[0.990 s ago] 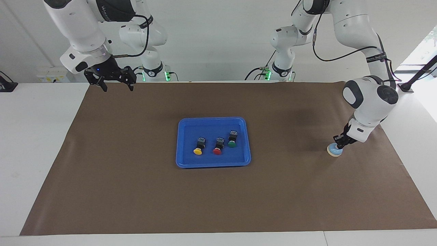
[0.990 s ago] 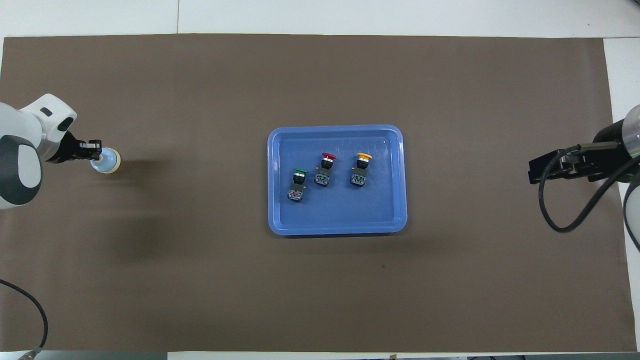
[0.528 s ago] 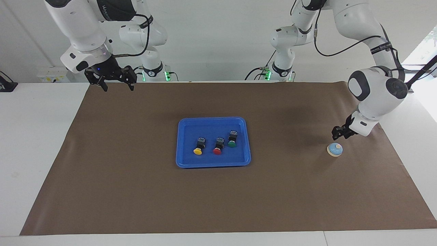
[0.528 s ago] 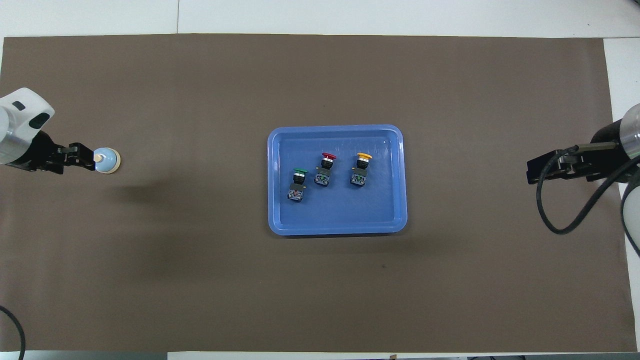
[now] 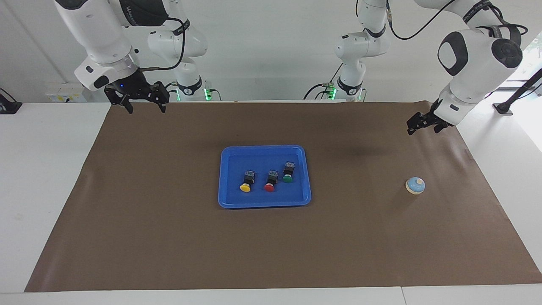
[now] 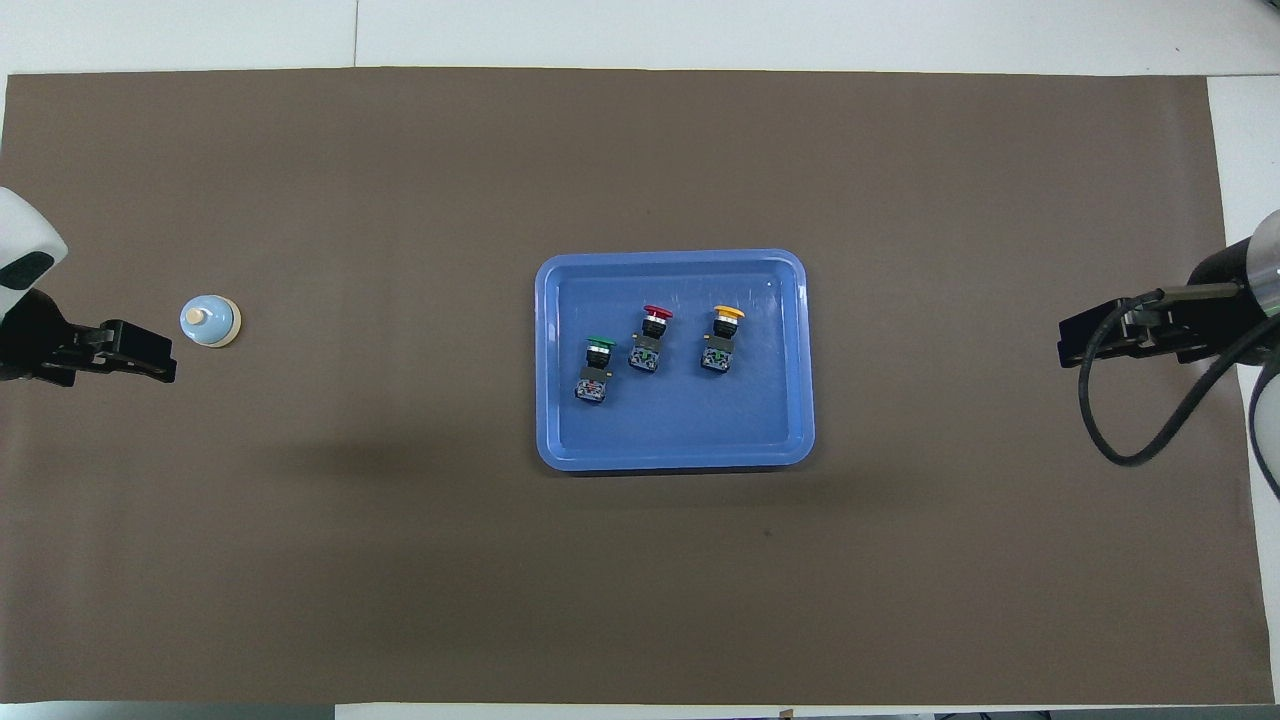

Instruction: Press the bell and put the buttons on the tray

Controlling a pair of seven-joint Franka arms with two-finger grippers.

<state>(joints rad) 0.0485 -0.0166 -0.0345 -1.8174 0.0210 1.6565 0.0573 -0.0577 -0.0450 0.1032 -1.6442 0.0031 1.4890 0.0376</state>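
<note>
The light-blue bell (image 5: 415, 185) (image 6: 210, 321) with its cream knob stands alone on the brown mat toward the left arm's end of the table. My left gripper (image 5: 422, 127) (image 6: 150, 355) hangs open and empty in the air above the mat, well clear of the bell. On the blue tray (image 5: 237, 161) (image 6: 680, 430) at mid-table lie three buttons on their sides: yellow (image 5: 245, 182) (image 6: 722, 336), red (image 5: 270, 182) (image 6: 650, 338) and green (image 5: 288, 173) (image 6: 597, 368). My right gripper (image 5: 145, 109) (image 6: 1070, 340) waits open and empty above the mat's edge at the right arm's end.
A brown mat (image 5: 169, 237) (image 6: 400, 560) covers most of the white table (image 5: 42, 169). A black cable (image 6: 1110, 440) loops from the right arm's wrist.
My left gripper lifted off the bell, opened, and rose away toward the robots. The bell stays where it was, and the right arm has not moved.
</note>
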